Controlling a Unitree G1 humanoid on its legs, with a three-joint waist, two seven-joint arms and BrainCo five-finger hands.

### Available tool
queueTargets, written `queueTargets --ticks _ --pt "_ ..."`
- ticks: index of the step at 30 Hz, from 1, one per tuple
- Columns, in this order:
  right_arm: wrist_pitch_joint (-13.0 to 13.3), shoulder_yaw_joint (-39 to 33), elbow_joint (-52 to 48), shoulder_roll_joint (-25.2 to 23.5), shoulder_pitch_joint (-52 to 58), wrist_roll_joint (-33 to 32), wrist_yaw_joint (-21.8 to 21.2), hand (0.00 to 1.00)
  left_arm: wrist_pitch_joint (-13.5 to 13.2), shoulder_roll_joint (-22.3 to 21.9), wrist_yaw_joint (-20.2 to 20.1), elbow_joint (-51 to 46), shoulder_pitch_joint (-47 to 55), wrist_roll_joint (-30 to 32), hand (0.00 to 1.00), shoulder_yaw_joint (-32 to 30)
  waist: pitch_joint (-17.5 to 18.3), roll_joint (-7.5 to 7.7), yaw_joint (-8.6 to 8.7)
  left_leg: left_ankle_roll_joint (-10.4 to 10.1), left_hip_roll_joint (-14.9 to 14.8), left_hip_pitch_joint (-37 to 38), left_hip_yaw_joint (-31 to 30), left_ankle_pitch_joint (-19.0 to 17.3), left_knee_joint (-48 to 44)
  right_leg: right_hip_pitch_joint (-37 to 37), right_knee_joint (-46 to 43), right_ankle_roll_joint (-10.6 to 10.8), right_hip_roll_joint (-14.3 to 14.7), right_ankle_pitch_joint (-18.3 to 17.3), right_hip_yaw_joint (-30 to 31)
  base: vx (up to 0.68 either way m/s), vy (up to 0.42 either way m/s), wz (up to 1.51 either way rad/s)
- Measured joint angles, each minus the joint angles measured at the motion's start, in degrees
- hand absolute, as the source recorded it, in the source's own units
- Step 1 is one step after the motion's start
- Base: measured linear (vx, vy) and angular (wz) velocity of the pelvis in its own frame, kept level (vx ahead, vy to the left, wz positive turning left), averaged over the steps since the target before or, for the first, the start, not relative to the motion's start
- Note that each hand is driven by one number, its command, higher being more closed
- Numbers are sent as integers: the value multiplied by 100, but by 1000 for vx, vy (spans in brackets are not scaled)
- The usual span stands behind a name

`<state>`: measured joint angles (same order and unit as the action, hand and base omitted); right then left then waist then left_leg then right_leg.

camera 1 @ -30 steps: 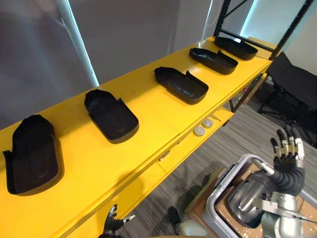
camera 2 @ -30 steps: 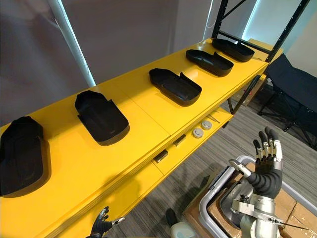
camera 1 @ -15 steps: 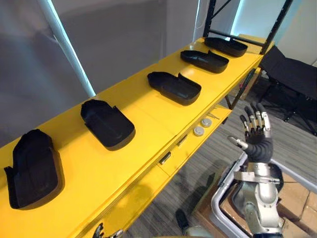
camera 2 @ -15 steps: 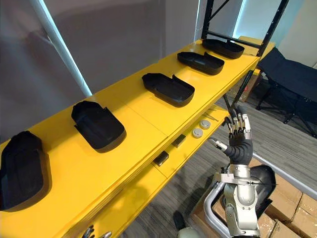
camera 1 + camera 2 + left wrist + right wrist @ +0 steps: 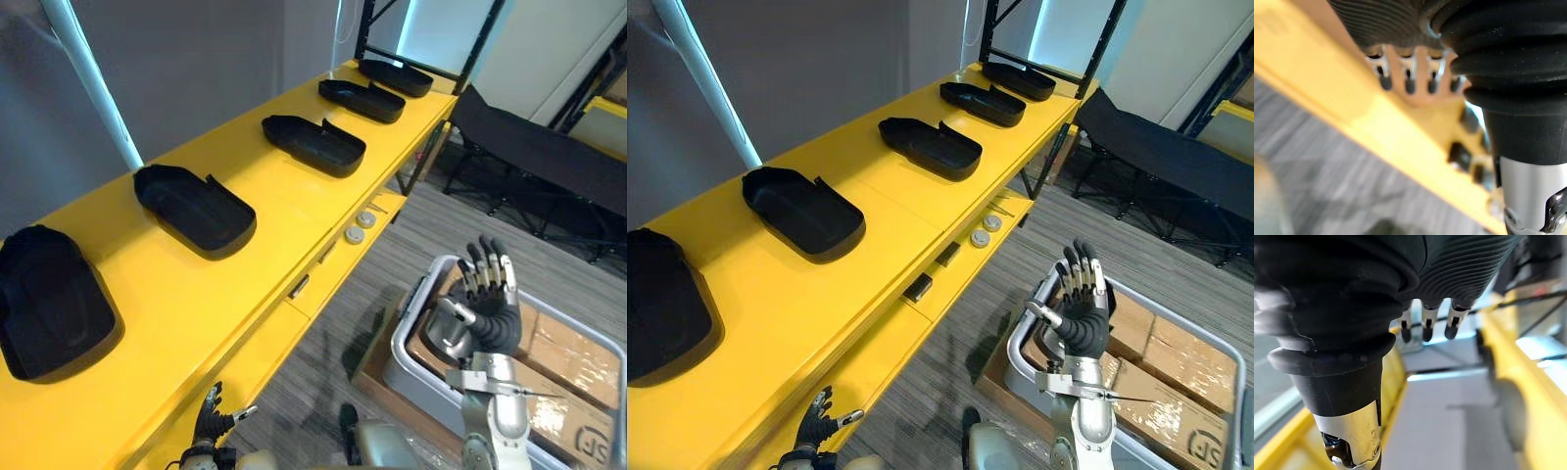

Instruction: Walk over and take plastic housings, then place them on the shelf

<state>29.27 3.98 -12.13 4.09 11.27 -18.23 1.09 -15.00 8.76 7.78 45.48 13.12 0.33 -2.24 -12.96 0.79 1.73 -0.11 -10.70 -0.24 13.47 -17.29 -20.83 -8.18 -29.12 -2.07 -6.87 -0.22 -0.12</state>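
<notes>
Several black plastic housings lie in a row on the long yellow shelf (image 5: 274, 235): the nearest (image 5: 49, 304) at the far left, then one (image 5: 196, 208), one (image 5: 313, 145), and two more (image 5: 361, 100) (image 5: 395, 76) at the far end. My right hand (image 5: 487, 294) is raised over the floor to the right of the shelf, open with fingers (image 5: 1425, 328) straight and nothing in it. A dark rounded housing (image 5: 446, 331) sits in a grey bin just behind that hand. My left hand (image 5: 211, 426) hangs low below the shelf's front edge, open and holding nothing.
The grey bin (image 5: 411, 377) holds cardboard boxes (image 5: 568, 377) at the lower right. Two small round discs (image 5: 360, 227) lie on the shelf's lower ledge. A black folding cot (image 5: 549, 162) stands on the floor to the right. Black rack uprights (image 5: 480, 44) rise at the shelf's far end.
The camera has swung, so the shelf sits further left and more of the floor and bin shows. My right hand moved beside the shelf and stays open; no housing has moved.
</notes>
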Motion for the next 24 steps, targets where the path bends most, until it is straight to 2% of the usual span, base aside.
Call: queueTargets --ticks 2,3,4,5,6,7,8,9,10,11,12,13,14,16,18,19,20,21,24 --pt "-99 195 278 -5 -258 114 315 0 46 88 15 246 116 -3 0 -107 43 84 -163 -141 -148 -31 226 152 81 374 29 -14 -408 44 19 -86 -251 -61" --pt "-135 290 397 -43 -334 114 442 0 44 152 28 303 227 3 0 -162 85 154 -220 -226 -203 -114 293 200 37 612 235 -193 -564 424 45 -68 -291 -48" --pt "-192 321 414 -87 -368 114 495 0 25 207 45 303 295 21 0 -163 122 215 -228 -276 -209 -185 305 229 10 716 372 -239 -633 748 77 -62 -344 -34" --pt "-291 343 493 -153 -355 116 575 0 -7 250 73 368 339 83 0 -232 170 308 -235 -414 -314 -249 328 316 -18 882 683 70 -561 586 162 -68 -356 -36" --pt "-358 347 624 -152 -337 128 658 0 -112 164 94 445 398 97 0 -334 113 185 -249 -544 -530 -203 434 420 -5 925 763 384 -432 369 104 -70 -358 -45" --pt "-391 346 668 -148 -290 172 670 0 -168 68 94 458 446 94 0 -339 79 130 -248 -586 -631 -156 484 455 0 908 717 557 -431 228 24 -93 -336 -64" --pt "-440 347 681 -142 -215 227 638 0 -236 -34 108 470 488 121 0 -342 72 123 -250 -642 -777 -117 646 486 -97 897 835 841 -493 -220 -342 -101 -342 -76" --pt "-465 348 684 -111 -103 236 568 0 -309 -81 206 472 512 138 0 -384 122 197 -261 -703 -875 -150 811 521 -247 1037 1137 1285 -519 -601 -703 -92 -364 -83" --pt "-488 328 681 -51 -104 235 514 0 -336 -115 258 470 525 190 0 -396 143 228 -262 -734 -923 -154 892 539 -280 1052 1296 1383 -445 -718 -825 -82 -456 -91" --pt "-548 210 669 139 -70 216 371 0 -365 -300 287 440 436 186 0 -364 112 37 -213 -804 -1107 -163 924 629 -221 1057 1559 1305 -263 -817 -936 -52 -439 -77" --pt "-584 69 656 221 -14 218 263 0 -363 -350 288 387 407 186 0 -332 68 -65 -126 -788 -1177 -113 925 779 -106 1061 1677 1183 -155 -883 -921 -50 -408 -61" --pt "-627 -83 654 298 85 219 228 0 -357 -356 295 360 406 87 0 -310 42 -139 -22 -677 -1192 -83 899 967 -33 1063 1659 1123 -98 -899 -915 -22 -238 -20" --pt "-702 -322 641 384 347 217 164 0 -350 -422 253 215 433 -161 0 -224 35 -127 87 -510 -1140 -75 872 1228 -17 1088 1630 1059 -114 -902 -886 -30 -215 -22" --pt "-715 -591 629 512 564 178 123 0 -394 -476 206 -2 501 -247 0 -92 47 -177 68 -527 -679 -82 290 956 136 1020 1650 955 -164 -918 -610 -38 -138 -48" --pt "-724 -605 636 549 586 39 25 0 -420 -450 212 -82 521 -203 0 38 35 -208 63 -521 -277 -58 25 869 419 971 1653 927 -180 -874 -449 -42 5 -44" --pt "-734 -592 637 549 613 3 -43 0 -422 -424 210 -142 534 -213 0 94 39 -201 63 -541 -182 26 -138 857 577 954 1657 951 -189 -858 -430 -51 37 -30" --pt "-784 -600 643 567 624 -149 -136 0 -430 -438 204 -184 529 -214 0 148 63 -238 66 -665 -122 134 -316 778 827 874 1715 1023 -166 -802 -407 -52 56 -17" --pt "-805 -607 723 543 605 -194 -149 0 -433 -424 191 -183 506 -220 0 147 70 -239 57 -890 -86 120 -329 791 899 843 1815 1072 -159 -704 -373 -83 141 -28" --pt "-983 -492 1171 508 464 -164 -96 0 -439 -267 68 -209 497 -189 0 274 84 -102 -93 -851 94 121 -43 778 904 819 2218 1186 -332 -305 -275 -62 145 -39"
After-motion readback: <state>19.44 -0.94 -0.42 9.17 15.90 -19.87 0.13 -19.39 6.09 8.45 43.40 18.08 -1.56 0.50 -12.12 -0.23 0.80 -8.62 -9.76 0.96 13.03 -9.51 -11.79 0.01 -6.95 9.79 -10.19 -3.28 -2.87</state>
